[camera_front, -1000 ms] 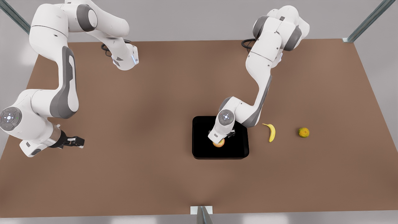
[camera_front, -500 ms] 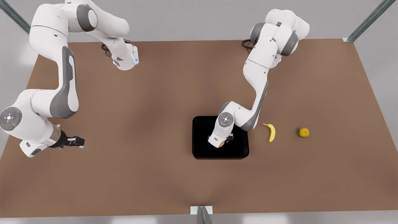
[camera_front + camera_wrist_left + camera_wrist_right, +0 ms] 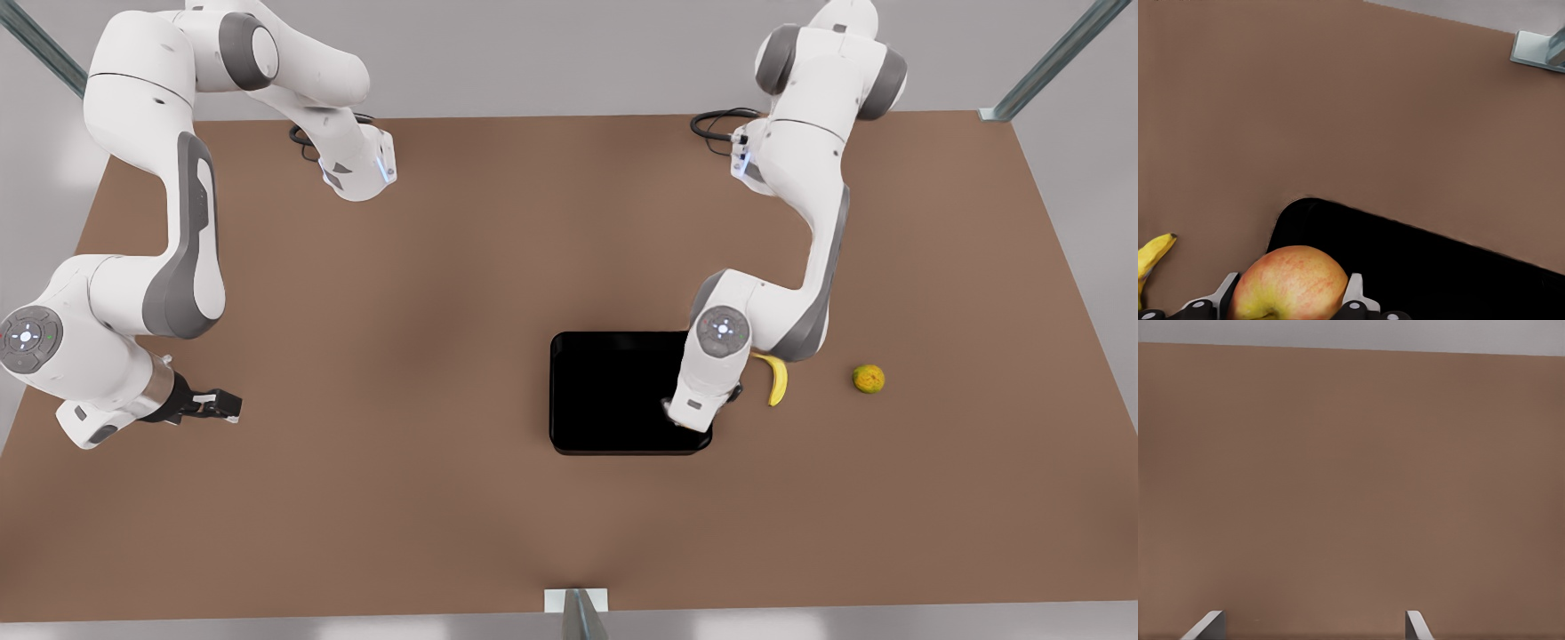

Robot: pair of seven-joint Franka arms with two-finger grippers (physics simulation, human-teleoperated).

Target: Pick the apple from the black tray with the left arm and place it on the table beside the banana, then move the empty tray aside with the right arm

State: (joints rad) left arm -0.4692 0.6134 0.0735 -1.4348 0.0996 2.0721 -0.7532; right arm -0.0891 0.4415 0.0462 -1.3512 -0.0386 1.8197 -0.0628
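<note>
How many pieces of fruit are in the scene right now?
3. The apple is held in the left gripper over the black tray's corner; the banana and a yellow-green fruit lie on the table.

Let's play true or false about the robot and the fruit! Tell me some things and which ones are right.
1. The left pincer holds the apple. True.
2. The apple lies on the tray. False: it is lifted, gripped between the fingers, over the tray's corner nearest the banana.
3. The right pincer holds the banana. False: it is open and waits far off, over bare table.
4. A yellow-green fruit lies beyond the banana from the tray. True.
5. The banana sits inside the tray. False: it lies on the table beside it.
</note>
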